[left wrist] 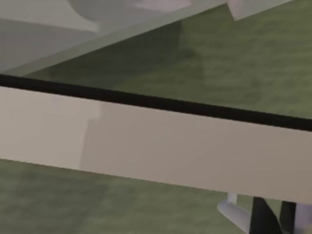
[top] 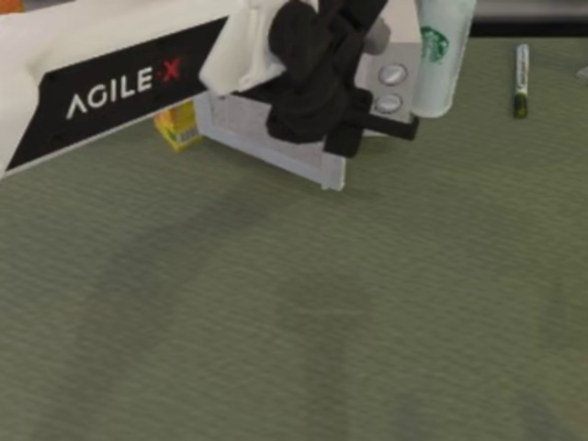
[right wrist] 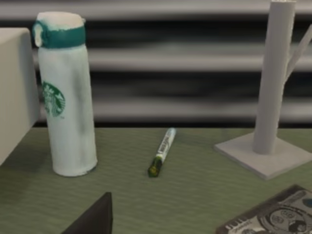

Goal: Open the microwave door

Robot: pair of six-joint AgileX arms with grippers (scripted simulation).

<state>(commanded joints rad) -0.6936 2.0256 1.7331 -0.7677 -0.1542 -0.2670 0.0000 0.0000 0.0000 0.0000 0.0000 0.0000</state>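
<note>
White microwave door (top: 276, 138) is seen swung partly outward just beneath the left end effector (top: 367, 129), its long edge running diagonally; finger opening cannot be told. Right arm is parked.

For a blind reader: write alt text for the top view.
The left arm's gripper sits at the microwave front, its door swung partly open. A yellow carton, a tumbler and a marker stand nearby.
</note>
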